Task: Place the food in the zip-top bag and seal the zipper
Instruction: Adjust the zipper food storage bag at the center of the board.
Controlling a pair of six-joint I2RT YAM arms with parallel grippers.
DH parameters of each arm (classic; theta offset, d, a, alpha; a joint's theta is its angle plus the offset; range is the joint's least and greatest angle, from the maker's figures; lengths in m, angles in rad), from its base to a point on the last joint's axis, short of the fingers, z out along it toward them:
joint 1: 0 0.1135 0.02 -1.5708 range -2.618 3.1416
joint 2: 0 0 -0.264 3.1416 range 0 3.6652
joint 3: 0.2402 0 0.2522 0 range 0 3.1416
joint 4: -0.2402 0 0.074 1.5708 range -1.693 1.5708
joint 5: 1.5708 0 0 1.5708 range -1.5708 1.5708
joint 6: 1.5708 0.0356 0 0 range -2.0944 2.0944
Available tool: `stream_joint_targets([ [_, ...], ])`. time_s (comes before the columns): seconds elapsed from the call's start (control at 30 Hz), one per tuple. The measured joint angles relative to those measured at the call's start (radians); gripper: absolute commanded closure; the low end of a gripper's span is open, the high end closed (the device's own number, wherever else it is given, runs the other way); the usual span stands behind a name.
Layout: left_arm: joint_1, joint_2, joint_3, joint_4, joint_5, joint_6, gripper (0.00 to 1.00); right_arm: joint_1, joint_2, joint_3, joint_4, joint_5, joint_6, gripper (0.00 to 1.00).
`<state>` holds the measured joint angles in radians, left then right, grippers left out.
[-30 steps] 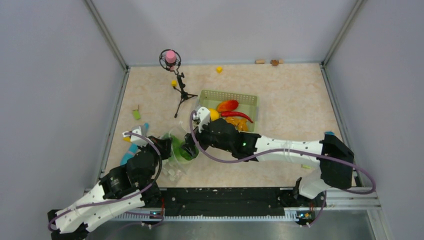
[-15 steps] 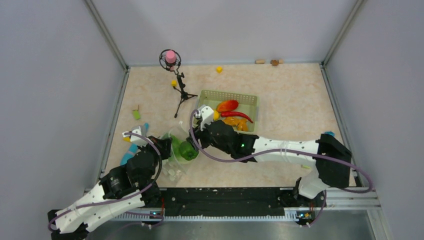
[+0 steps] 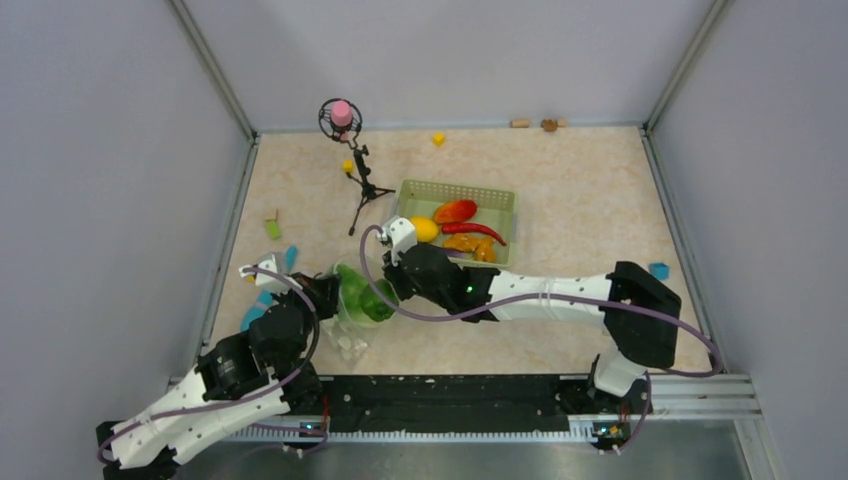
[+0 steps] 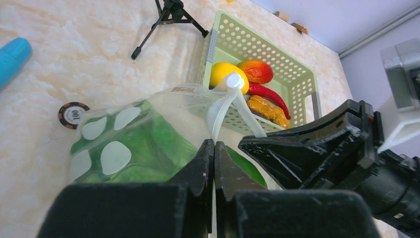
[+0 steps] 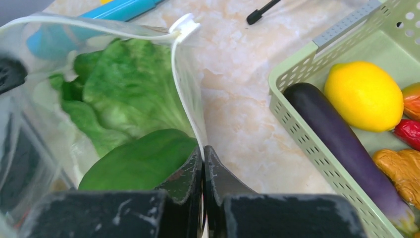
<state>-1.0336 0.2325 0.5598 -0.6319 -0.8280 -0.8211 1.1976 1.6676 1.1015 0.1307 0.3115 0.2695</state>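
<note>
The zip-top bag (image 3: 352, 305) stands open between both arms, a clear bag with white dots (image 4: 114, 156). Pale green cabbage (image 5: 129, 89) and a green pepper (image 5: 141, 166) lie inside it. My left gripper (image 4: 214, 145) is shut on the whitish zipper strip (image 4: 220, 106) at the near side of the mouth. My right gripper (image 5: 203, 149) is shut on the opposite mouth edge (image 5: 185, 84). In the top view the left gripper (image 3: 325, 292) and right gripper (image 3: 380, 292) flank the bag. Lemon (image 5: 364, 94), eggplant (image 5: 341, 144), red chili (image 3: 476, 230) and orange pieces (image 3: 468, 244) lie in the basket.
The green mesh basket (image 3: 478, 193) sits just behind the bag, its near rim (image 5: 297, 124) close to my right fingers. A small black tripod (image 3: 362, 190) stands at the back left. A poker chip (image 4: 73, 114), blue pieces (image 3: 262, 305) and small blocks (image 3: 438, 139) are scattered around.
My right gripper went from wide open to shut on the bag's mouth edge, and its arm shifted slightly left. The green pepper now rests in the bag. The left gripper kept its hold.
</note>
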Motion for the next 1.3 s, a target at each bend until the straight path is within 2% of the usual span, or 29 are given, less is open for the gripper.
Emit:
stream_joint_targets([
  [0.2,0.0,-0.013,0.002,0.012,0.04,0.009,1.0,0.0,-0.147,0.0,-0.11,-0.115,-0.013,1.0],
  [0.3,0.0,0.031,0.038,0.013,0.084,0.012,1.0,0.0,-0.251,0.0,-0.156,-0.18,-0.005,1.0],
  [0.53,0.0,0.333,0.275,-0.083,0.168,-0.058,0.55,0.0,-0.385,-0.001,-0.24,-0.227,0.031,1.0],
  [0.67,0.0,0.451,0.329,-0.136,0.231,-0.085,0.44,0.0,-0.394,-0.014,-0.259,-0.195,0.057,1.0],
  [0.83,0.0,0.539,0.342,-0.219,0.295,-0.132,0.42,0.0,-0.396,-0.055,-0.282,-0.072,0.111,1.0],
  [1.07,0.0,0.544,0.339,-0.266,0.384,-0.228,0.43,0.0,-0.398,-0.118,-0.245,0.13,0.219,1.0],
  [1.3,0.0,0.519,0.225,-0.201,0.467,-0.301,0.51,0.0,-0.398,-0.135,-0.177,0.185,0.286,1.0],
])
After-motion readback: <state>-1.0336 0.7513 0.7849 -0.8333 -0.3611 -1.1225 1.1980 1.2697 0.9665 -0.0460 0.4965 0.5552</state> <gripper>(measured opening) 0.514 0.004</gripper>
